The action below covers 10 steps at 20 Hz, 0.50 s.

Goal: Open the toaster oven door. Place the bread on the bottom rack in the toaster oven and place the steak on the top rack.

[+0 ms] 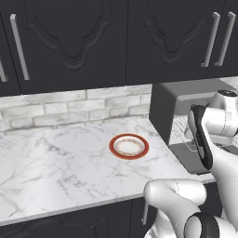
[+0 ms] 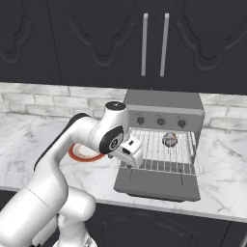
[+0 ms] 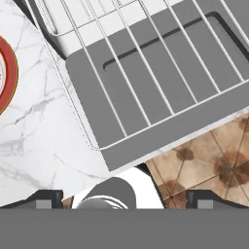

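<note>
The toaster oven point(image 2: 164, 107) stands on the counter with its door point(image 2: 157, 184) folded down flat. A wire rack point(image 2: 159, 153) is slid out over the door. At the back of a rack inside sits the bread point(image 2: 169, 139), a small round brownish lump; I cannot tell which rack. My gripper point(image 2: 128, 159) hangs open and empty over the left front of the oven opening, pointing down. In the hand view the fingertips point(image 3: 46, 198) sit below the door point(image 3: 146, 146) and the rack's front wire point(image 3: 160, 120). The steak is out of view.
A red-rimmed plate point(image 1: 128, 146) lies empty on the marble counter point(image 1: 56, 162) left of the oven. Dark cabinets point(image 1: 74, 42) hang above. The door ends just short of the counter edge, and beyond it is the brown tiled floor point(image 3: 209, 155).
</note>
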Tool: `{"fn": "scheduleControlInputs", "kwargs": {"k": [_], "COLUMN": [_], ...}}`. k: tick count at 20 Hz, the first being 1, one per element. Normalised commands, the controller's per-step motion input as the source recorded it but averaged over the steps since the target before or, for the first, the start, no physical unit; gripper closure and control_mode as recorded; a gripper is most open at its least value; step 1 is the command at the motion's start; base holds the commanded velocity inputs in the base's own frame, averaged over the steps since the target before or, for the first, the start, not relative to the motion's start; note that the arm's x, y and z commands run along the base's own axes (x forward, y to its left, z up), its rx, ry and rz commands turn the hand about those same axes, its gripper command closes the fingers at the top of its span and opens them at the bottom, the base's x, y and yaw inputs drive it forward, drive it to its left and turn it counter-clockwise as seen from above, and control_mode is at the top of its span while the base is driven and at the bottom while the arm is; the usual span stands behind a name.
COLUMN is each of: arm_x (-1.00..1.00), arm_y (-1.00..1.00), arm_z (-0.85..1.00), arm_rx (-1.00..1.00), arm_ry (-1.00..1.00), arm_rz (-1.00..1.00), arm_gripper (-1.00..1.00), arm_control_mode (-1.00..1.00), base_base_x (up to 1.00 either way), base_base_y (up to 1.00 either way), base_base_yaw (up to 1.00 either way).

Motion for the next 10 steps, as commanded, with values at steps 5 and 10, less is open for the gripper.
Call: {"fn": "scheduleControlInputs", "kwargs": {"k": [5,10], "arm_x": [0.00,0.00], "arm_y": [0.00,0.00], "arm_z": [0.00,0.00], "arm_rx": [0.00,0.00], "arm_ry": [0.00,0.00], "arm_rz": [0.00,0.00], "arm_gripper": [-1.00,-1.00], "arm_control_mode": [1.00,1.00], "base_base_x": [0.00,-0.24], "base_base_y": [0.00,0.00], "base_base_yaw": [0.00,0.00]}}
